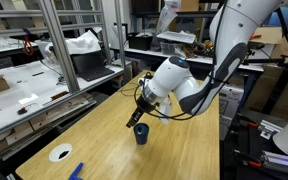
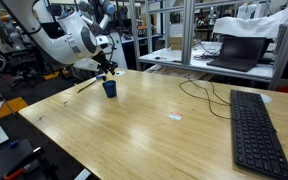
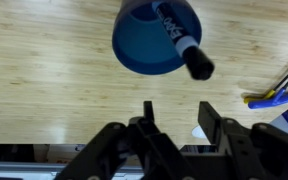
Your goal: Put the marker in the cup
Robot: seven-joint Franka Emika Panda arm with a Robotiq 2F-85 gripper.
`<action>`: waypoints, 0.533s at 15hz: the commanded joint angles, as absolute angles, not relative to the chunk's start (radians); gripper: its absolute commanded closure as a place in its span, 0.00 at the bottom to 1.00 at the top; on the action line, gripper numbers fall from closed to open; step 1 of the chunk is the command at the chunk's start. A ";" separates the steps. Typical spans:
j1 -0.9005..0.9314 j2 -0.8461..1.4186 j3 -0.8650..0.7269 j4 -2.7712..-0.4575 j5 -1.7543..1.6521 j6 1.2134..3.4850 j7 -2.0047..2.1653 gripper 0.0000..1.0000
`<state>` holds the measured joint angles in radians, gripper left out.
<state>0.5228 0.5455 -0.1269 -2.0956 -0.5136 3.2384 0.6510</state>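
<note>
The navy-blue cup point(image 3: 149, 42) stands upright on the wooden table; it shows in both exterior views point(image 1: 141, 134) point(image 2: 109, 89). The black marker point(image 3: 184, 48) stands inside the cup, leaning on its rim with its capped end sticking out. My gripper point(image 3: 176, 118) is open and empty, hovering just above and to the side of the cup, apart from it. In the exterior views the gripper point(image 1: 136, 117) point(image 2: 105, 71) sits off to the side of the cup, a little above its rim.
A flat white ring-shaped disc point(image 1: 60, 153) and a bright-blue flat object point(image 1: 76, 170) lie near the table's corner. Another blue object shows in the wrist view point(image 3: 274, 97). A black keyboard point(image 2: 256, 130) and cable point(image 2: 199, 93) lie on the table.
</note>
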 commanded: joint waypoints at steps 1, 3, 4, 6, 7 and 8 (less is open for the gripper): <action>0.444 0.541 -0.050 -2.079 -0.511 3.202 0.629 0.17; 0.358 0.521 0.047 -2.081 -0.496 3.105 0.611 0.03; 0.335 0.513 0.100 -2.098 -0.325 3.053 0.463 0.01; 0.271 0.503 0.181 -2.067 -0.179 2.890 0.357 0.00; 0.271 0.495 0.178 -2.043 -0.128 2.821 0.319 0.00; 0.261 0.486 0.183 -2.023 -0.085 2.759 0.282 0.00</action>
